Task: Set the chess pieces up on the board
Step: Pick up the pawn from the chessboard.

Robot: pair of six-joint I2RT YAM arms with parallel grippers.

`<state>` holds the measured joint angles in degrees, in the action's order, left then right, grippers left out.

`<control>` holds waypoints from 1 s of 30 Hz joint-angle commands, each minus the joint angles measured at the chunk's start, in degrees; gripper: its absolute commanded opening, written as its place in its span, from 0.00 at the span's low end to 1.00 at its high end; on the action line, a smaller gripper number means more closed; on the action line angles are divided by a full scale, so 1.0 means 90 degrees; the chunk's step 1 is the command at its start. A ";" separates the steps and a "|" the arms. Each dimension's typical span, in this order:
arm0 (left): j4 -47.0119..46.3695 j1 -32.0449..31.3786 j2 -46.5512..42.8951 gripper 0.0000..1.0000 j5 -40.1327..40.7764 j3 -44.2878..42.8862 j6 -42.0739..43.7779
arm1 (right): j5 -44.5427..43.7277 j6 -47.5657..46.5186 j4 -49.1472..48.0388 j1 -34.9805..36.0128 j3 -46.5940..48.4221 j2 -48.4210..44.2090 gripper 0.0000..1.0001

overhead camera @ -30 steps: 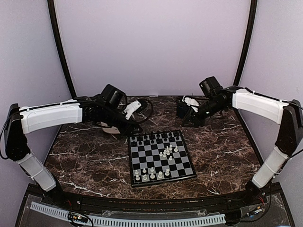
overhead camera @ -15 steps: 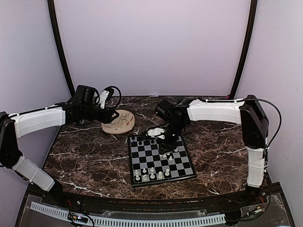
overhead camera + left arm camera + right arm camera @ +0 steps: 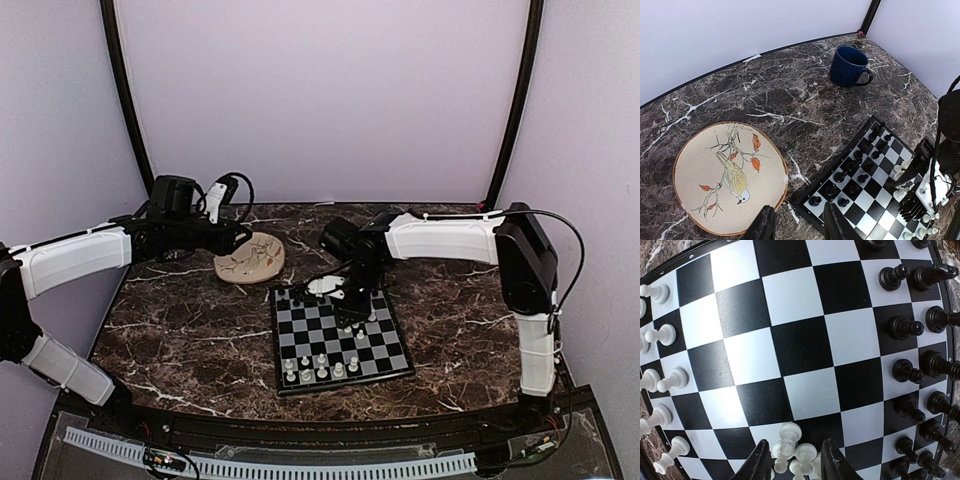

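Observation:
The board (image 3: 300, 342) lies at the table's middle, with black chess pieces (image 3: 330, 292) in two rows along its far side and cream-white ones (image 3: 320, 370) along its near side. My right gripper (image 3: 350, 305) hangs low over the board. In its wrist view the right gripper (image 3: 796, 460) is open, and a loose cluster of white pieces (image 3: 790, 440) stands between and below the fingertips. Black pieces (image 3: 920, 370) line the right edge there. My left gripper (image 3: 797, 225) is open and holds nothing. It hovers near the plate.
A round beige plate (image 3: 250, 258) with a bird painted on it lies left of the board's far corner. A dark blue cup (image 3: 850, 65) stands at the back, hidden by the right arm in the top view. Purple walls close the table in.
My right arm has swung from the cup at the back right to low over the board. My left arm has drawn back to the left, uncovering the plate.

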<state>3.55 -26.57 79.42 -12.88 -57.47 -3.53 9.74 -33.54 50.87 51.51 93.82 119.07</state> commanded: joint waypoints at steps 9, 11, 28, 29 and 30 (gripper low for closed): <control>-0.0072 -0.0016 -0.0050 0.35 -0.0148 0.0069 0.0011 | 0.0111 0.0099 0.0119 0.0132 0.0230 0.0237 0.20; -0.0073 -0.0016 -0.0045 0.35 -0.0158 0.0065 0.0014 | 0.0136 0.0111 0.0119 0.0141 0.0256 0.0255 0.17; -0.0043 -0.0007 -0.0006 0.35 -0.0199 0.0058 0.0046 | 0.0351 -0.0010 0.0314 0.0477 0.0255 0.0031 0.02; -0.0044 -0.0013 -0.0006 0.35 -0.0199 0.0058 0.0049 | 0.0352 -0.0063 0.0315 0.0537 0.0187 -0.0027 0.02; -0.0049 -0.0009 -0.0006 0.35 -0.0199 0.0054 0.0050 | 0.0353 -0.0099 0.0314 0.0604 0.0110 -0.0088 0.02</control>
<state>3.49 -26.57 79.59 -14.13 -57.47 -3.49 11.33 -32.84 52.60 54.50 96.09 121.25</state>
